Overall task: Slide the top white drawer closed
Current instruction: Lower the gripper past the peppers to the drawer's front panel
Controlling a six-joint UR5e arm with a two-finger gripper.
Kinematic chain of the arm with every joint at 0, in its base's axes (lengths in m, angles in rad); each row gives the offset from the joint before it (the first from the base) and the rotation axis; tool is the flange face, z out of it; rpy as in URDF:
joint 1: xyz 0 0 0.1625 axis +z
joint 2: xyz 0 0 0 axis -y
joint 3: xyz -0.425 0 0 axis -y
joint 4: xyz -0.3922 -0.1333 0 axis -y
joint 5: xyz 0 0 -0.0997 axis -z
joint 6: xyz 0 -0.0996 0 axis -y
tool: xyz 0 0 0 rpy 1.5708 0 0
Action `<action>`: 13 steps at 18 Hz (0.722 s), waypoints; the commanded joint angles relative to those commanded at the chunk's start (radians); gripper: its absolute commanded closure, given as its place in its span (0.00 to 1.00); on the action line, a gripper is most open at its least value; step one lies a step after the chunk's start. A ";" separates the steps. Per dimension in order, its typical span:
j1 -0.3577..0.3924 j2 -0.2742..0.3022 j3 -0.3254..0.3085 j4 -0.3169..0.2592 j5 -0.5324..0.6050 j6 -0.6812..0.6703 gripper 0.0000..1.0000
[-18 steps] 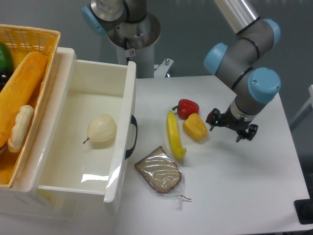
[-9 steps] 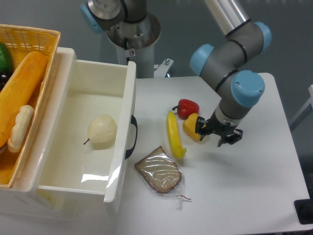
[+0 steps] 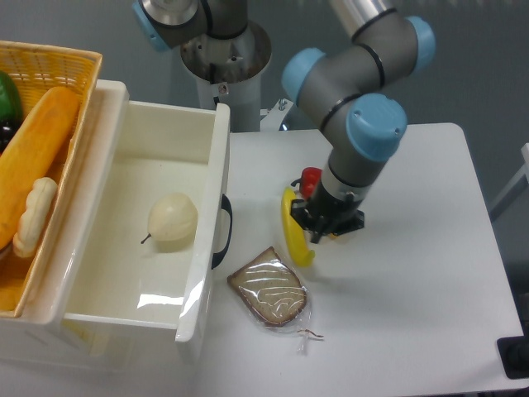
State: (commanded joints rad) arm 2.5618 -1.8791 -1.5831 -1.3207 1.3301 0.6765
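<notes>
Camera: arm bent, end effector (image 3: 329,225) over banana (image 3: 293,236)

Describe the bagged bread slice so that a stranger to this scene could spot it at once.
Start at the open top white drawer on the left and find the black handle on its front. Just right of the handle's lower end, on the white table, lies the bread slice. It is the only brown, flat thing wrapped in clear plastic; the banana above it is bare and yellow.
</notes>
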 joint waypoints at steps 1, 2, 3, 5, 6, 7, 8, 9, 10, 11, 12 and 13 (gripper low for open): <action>-0.005 0.000 0.000 -0.003 -0.018 -0.002 0.96; -0.009 0.003 0.000 -0.008 -0.035 -0.005 0.96; -0.015 0.005 0.003 -0.015 -0.046 -0.008 0.95; -0.031 0.009 0.006 -0.022 -0.061 -0.023 0.95; -0.034 0.009 0.006 -0.022 -0.081 -0.026 0.95; -0.037 0.008 0.006 -0.022 -0.107 -0.026 0.94; -0.038 0.008 0.006 -0.022 -0.127 -0.029 0.94; -0.038 0.008 0.005 -0.023 -0.141 -0.029 0.94; -0.038 0.008 0.005 -0.034 -0.147 -0.029 0.94; -0.041 0.009 0.005 -0.054 -0.150 -0.029 0.94; -0.046 0.009 0.005 -0.066 -0.158 -0.029 0.94; -0.045 0.009 0.005 -0.072 -0.167 -0.029 0.94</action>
State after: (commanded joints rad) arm 2.5172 -1.8699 -1.5785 -1.3928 1.1629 0.6473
